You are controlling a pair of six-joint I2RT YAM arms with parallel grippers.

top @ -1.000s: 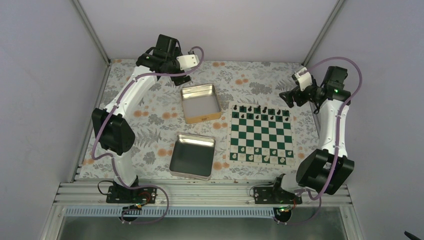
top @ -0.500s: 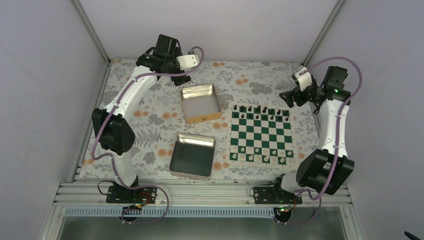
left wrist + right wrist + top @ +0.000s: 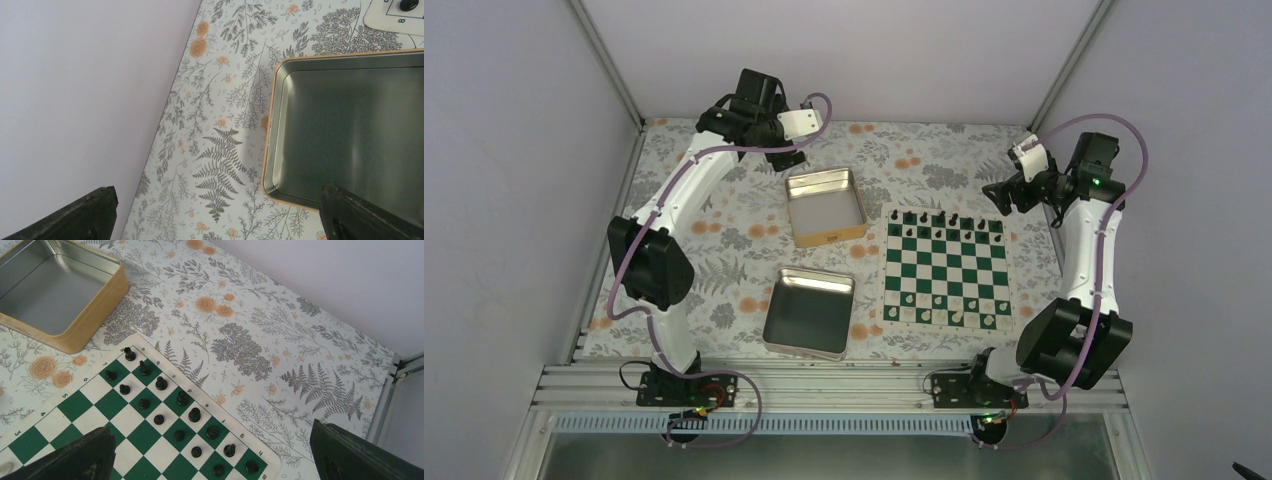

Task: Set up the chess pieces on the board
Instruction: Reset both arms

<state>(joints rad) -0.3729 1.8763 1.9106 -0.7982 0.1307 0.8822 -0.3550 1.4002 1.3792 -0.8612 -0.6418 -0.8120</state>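
Left claw [image 3: 215,220] is spread wide, nothing pinched between its dark matte fingers, and it's held above the far left of the counter [image 3: 220,150], which is covered in a fern-and-orange-flower print. Just beside it a shallow rectangular tin [image 3: 350,130] can be seen, brushed shiny metal inside with a gold-toned rim and rounded corners. Right claw [image 3: 212,455] is spread wide too, nothing gripped, and it's hung over the far edge of the board [image 3: 75,407], a flat mat of dark green and white squares with a pale border that has letters and numbers printed on it. The little black chess pieces [image 3: 161,383] are lined up upright in the two far rows, all rounded and knobby. A second tin [image 3: 809,312], darker inside, is laid nearer the arm bases, left of the board.
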